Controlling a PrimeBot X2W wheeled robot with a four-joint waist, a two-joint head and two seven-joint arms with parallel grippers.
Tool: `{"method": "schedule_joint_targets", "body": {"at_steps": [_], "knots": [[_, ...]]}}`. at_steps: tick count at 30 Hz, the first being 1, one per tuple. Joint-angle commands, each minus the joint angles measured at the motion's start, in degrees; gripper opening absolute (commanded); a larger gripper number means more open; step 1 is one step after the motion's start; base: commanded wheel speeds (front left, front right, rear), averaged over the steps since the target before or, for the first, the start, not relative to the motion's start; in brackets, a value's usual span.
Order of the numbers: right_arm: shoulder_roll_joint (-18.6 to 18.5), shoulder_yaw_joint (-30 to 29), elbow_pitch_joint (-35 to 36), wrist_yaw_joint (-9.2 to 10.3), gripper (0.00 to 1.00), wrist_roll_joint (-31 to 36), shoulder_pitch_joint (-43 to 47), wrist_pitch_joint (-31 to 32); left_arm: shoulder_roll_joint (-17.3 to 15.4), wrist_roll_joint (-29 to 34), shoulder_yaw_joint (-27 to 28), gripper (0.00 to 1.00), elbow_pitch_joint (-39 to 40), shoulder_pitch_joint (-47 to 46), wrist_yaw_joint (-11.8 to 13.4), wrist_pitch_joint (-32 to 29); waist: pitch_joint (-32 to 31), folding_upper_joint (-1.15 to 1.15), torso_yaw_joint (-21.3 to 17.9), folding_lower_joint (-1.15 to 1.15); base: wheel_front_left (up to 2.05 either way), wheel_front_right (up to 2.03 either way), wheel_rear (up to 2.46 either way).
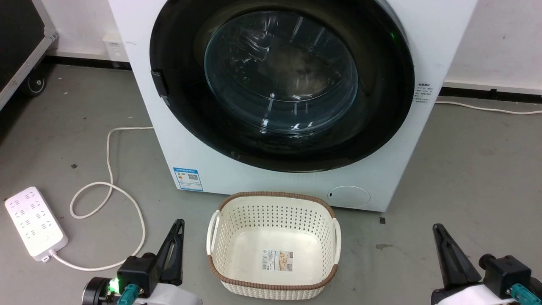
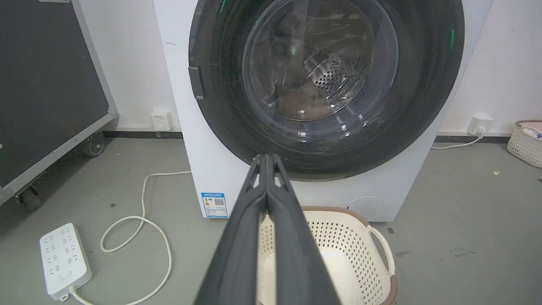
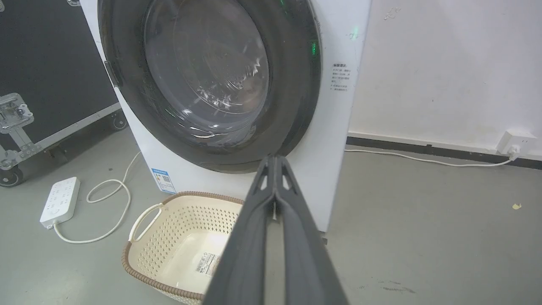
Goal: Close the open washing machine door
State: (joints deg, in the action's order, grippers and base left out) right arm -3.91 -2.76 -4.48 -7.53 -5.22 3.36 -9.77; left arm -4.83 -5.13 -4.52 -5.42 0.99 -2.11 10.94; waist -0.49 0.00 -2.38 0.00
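Observation:
The washing machine door (image 1: 281,82) is a big round black-rimmed door with a bulging glass window; it lies flat against the white machine's front (image 1: 427,51), its latch handle at the left rim. It also faces the wrist cameras as door (image 2: 326,80) and door (image 3: 207,80). My left gripper (image 1: 180,222) hangs low at the lower left, fingers pressed together, holding nothing, well short of the machine. My right gripper (image 1: 437,228) sits at the lower right, likewise shut and empty. Each wrist view shows its own fingers, left gripper (image 2: 266,157) and right gripper (image 3: 275,159), meeting at the tips.
A cream perforated basket (image 1: 220,220) with brown trim stands on the floor in front of the machine, between my grippers. A white power strip (image 1: 34,222) and its looping cord (image 1: 110,186) lie at left. A black wheeled case (image 2: 46,93) stands far left.

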Motion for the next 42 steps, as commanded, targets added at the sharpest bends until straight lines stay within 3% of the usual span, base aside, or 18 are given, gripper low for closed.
{"method": "schedule_joint_targets", "body": {"at_steps": [1, 42], "knots": [[0.23, 0.14, 0.5, 0.01, 0.0, 0.55, -0.77, 0.21, 0.09, 0.46, 0.27, 0.0, 0.3, -0.26, 0.32, -0.29, 0.01, 0.0, 0.03, 0.0, 0.0, 0.0, 0.0], [0.67, 1.58, 2.68, 0.03, 0.0, 3.12, -2.19, 5.46, 1.11, 3.02, 2.6, 0.0, 3.11, -0.66, 1.31, -6.14, 0.27, 0.0, 1.32, 0.0, 0.0, 0.0, 0.0]]}}
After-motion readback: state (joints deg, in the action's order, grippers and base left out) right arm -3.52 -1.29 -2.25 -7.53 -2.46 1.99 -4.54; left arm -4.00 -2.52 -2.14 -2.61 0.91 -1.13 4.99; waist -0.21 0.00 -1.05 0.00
